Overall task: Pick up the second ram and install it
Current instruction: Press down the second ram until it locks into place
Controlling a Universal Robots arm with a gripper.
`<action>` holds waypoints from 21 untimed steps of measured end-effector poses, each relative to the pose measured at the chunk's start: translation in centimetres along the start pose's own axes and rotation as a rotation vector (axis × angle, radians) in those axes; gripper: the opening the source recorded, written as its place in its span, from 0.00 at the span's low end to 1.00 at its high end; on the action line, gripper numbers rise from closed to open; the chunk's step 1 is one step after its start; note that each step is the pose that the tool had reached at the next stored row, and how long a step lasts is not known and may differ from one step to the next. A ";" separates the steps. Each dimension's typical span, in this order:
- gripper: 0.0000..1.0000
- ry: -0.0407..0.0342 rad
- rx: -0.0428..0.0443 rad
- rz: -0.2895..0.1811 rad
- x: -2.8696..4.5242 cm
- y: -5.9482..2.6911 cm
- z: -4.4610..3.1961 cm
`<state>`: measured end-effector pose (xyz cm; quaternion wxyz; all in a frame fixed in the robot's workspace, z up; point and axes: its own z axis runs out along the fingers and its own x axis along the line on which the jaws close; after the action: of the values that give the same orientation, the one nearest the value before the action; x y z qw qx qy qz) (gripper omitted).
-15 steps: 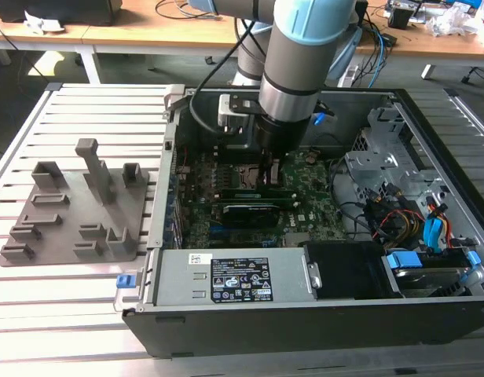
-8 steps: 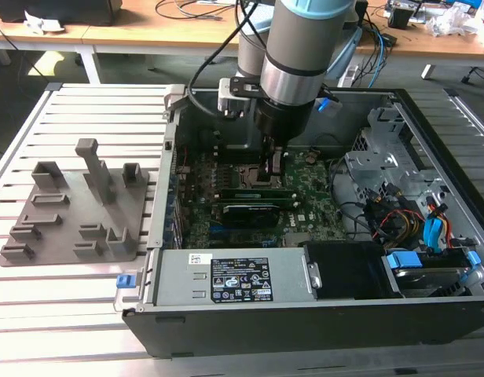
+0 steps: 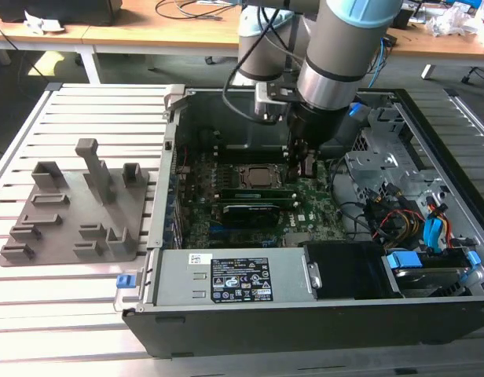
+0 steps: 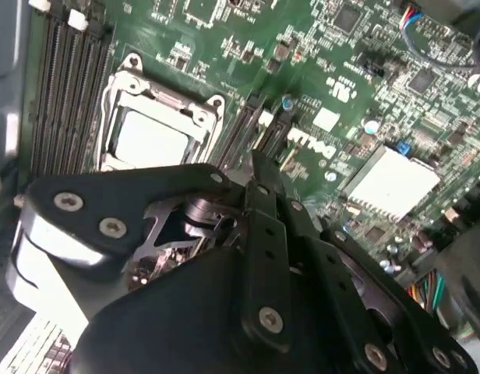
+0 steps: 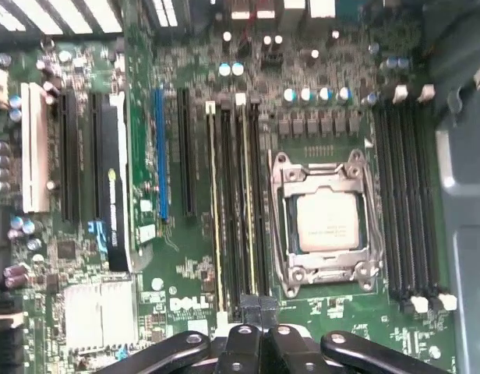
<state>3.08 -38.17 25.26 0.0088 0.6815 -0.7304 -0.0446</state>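
In the open computer case (image 3: 170, 149), the second ram (image 5: 244, 202) stands on edge in a slot just on the near side of the CPU socket (image 5: 326, 222). The tool (image 5: 259, 308), fingers pressed together, sits over the stick's end toward the exterior view's right. Pressing at that one end could seat the stick tilted. A slip could put the tips on the neighbouring slot or the socket beyond.

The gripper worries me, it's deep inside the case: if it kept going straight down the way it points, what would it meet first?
Probably the memory slots beside the CPU socket: the gripper points at their end on the motherboard. Depth is unclear.
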 end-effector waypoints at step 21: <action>0.11 0.0006 0.0124 -0.001 0.49 5.84 1.94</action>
<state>-2.91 -38.16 23.75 0.0048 0.6818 -0.7305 -0.0399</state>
